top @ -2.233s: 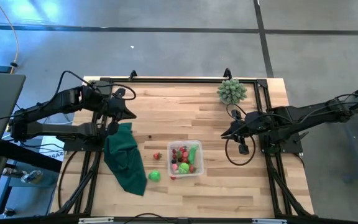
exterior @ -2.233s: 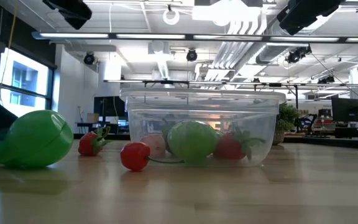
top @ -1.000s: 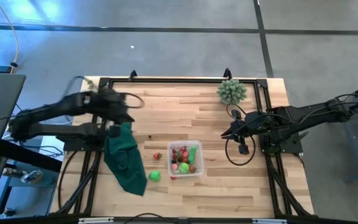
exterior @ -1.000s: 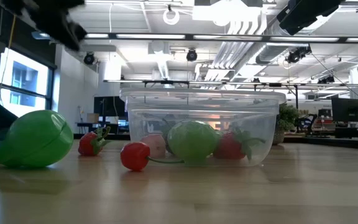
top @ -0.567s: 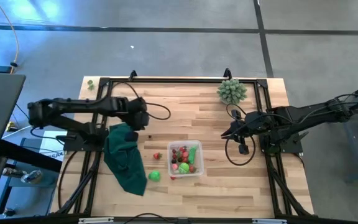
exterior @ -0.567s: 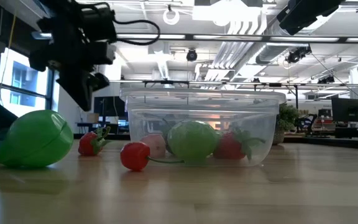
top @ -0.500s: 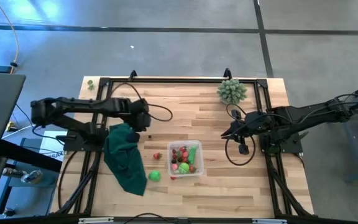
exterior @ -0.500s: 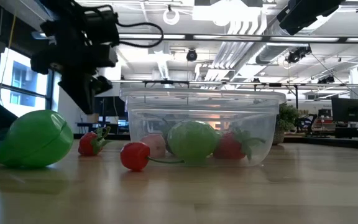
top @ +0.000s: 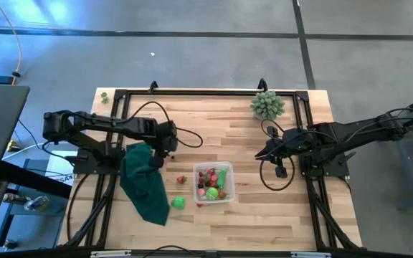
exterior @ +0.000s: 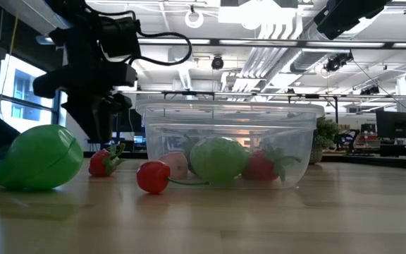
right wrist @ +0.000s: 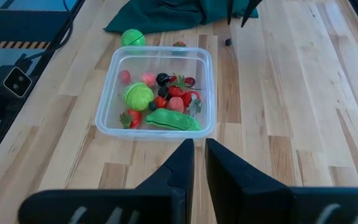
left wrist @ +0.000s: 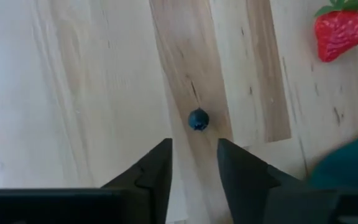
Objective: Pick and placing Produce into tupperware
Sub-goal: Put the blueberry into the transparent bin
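Note:
The clear tupperware stands near the table's middle and holds several red, pink and green produce pieces. Outside it lie a green ball, a strawberry, a small red piece and a tiny dark blue berry. My left gripper is open and points down just over the berry, next to the dark green cloth. It touches nothing. My right gripper is shut and waits at the table's right side, aimed at the tupperware.
The dark green cloth lies crumpled left of the tupperware, close by my left gripper. A pale green spiky plant stands at the far right corner. Black frame rails run along the table's far and side edges. Bare wood lies between tupperware and right arm.
My left arm has come almost straight down over the dark berry beside the cloth, with the gripper now pointing at the table. The produce, the tupperware and my right arm have kept still.

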